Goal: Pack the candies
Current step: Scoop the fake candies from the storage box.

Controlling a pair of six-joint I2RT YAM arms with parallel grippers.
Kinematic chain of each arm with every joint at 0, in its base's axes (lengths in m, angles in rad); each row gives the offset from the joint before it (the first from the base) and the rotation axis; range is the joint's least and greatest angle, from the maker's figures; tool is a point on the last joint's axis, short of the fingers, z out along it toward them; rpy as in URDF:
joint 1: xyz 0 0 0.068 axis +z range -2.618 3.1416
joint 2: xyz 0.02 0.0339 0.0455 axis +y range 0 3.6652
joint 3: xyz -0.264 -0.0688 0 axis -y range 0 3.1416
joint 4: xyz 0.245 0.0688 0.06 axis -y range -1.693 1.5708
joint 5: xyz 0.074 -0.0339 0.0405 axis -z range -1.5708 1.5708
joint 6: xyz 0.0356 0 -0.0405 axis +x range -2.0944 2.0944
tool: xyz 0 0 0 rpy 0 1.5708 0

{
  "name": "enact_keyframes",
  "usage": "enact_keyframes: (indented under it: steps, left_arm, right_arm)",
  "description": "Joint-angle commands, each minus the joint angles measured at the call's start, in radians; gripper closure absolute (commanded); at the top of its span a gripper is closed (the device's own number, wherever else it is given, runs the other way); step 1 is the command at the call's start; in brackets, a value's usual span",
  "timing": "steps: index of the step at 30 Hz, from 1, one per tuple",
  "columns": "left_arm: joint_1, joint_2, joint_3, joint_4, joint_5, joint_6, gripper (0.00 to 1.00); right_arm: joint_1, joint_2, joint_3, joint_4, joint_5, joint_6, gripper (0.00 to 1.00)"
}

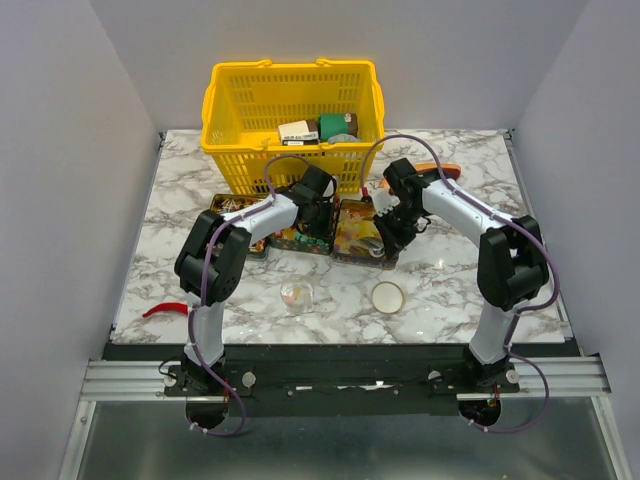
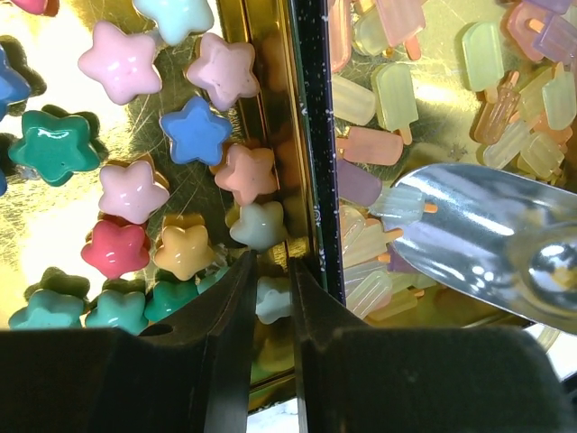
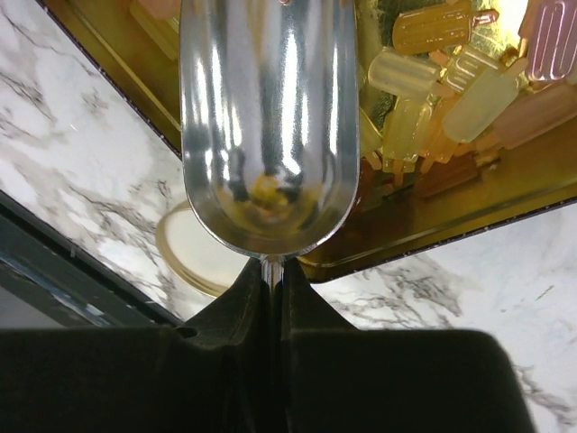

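Note:
Star-shaped candies (image 2: 194,131) in pink, blue, green and orange lie in a gold tin (image 2: 261,108). Pastel popsicle-shaped candies (image 2: 379,99) fill the neighbouring tin (image 3: 424,230). In the left wrist view, my left gripper (image 2: 270,271) reaches down into the star tin. Its fingers are still part open around one pale star candy (image 2: 273,299). My right gripper (image 3: 275,271) is shut on the handle of a shiny metal scoop (image 3: 269,117). The scoop's tip is in among the popsicle candies (image 3: 433,99). From above, both grippers (image 1: 315,215) (image 1: 385,215) meet over the tins.
A yellow basket (image 1: 295,115) with several packages stands behind the tins. A clear jar (image 1: 297,294) and a round lid (image 1: 388,296) lie on the marble nearer the arms. A red item (image 1: 165,310) sits at the front left edge. A third tin (image 1: 235,210) lies left.

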Motion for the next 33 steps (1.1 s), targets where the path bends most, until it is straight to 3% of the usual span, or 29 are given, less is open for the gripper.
enact_keyframes:
  steps: [1,20,33]
  left_arm:
    - [-0.037,0.021,0.020,0.060,0.125,-0.043,0.72]
    - [-0.039,0.018,0.014,0.065,0.119,-0.048,0.73]
    - [-0.039,0.021,0.005,0.073,0.140,-0.049,0.75]
  right_arm:
    - [0.039,0.067,0.032,0.157,-0.106,0.174,0.99]
    - [0.041,0.090,0.075,0.184,0.031,0.336,0.99]
    - [0.071,0.165,0.069,0.298,0.245,0.390,0.99]
